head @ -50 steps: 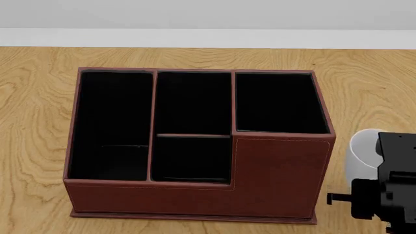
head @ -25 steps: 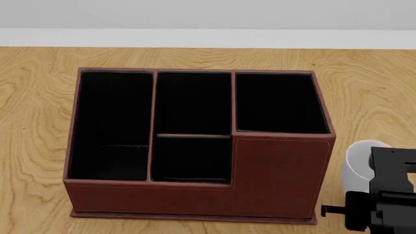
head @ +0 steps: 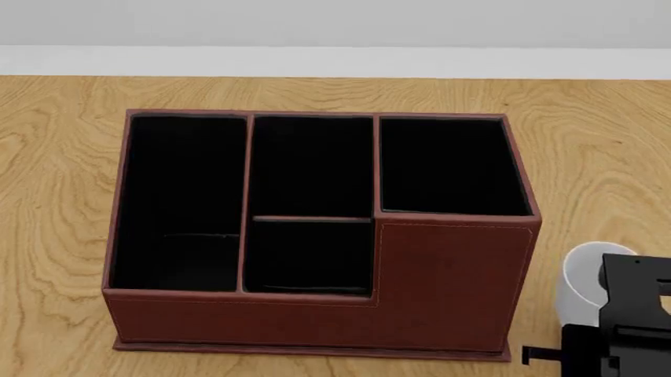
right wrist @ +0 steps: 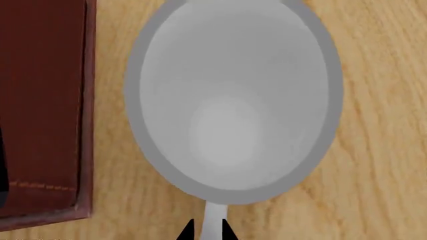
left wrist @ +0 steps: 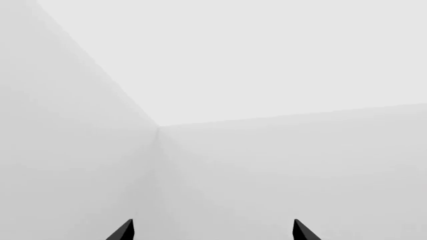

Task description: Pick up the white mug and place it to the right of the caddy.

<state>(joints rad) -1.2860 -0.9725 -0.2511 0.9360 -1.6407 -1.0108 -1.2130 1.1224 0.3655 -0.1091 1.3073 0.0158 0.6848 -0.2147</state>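
left wrist view | left gripper: two black fingertips set apart, nothing between them | backdrop: plain pale grey walls meeting at a corner

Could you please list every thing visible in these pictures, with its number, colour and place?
caddy: one, reddish-brown with four black-lined compartments, in the middle of the table.
white mug: one, white, upright and empty, to the right of the caddy near its front corner, partly hidden by the arm.
table: one, light wood grain, under everything.
wall: pale grey, behind the table.
right gripper: one, black, its tips at the mug's handle; open or shut cannot be told.
left gripper: one, black, tips apart, facing only blank wall.
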